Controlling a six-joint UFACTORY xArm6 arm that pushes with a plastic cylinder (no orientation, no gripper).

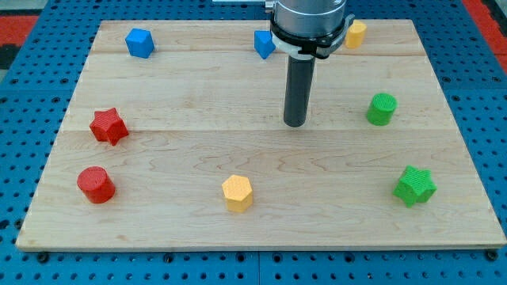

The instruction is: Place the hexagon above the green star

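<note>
The yellow hexagon lies near the board's bottom edge, a little left of centre. The green star lies at the lower right. My tip rests on the board near its centre, above and to the right of the hexagon and far to the left of the star. It touches no block.
A green cylinder sits above the star. A red star and a red cylinder are at the left. A blue block, another blue block and a yellow block line the wooden board's top edge.
</note>
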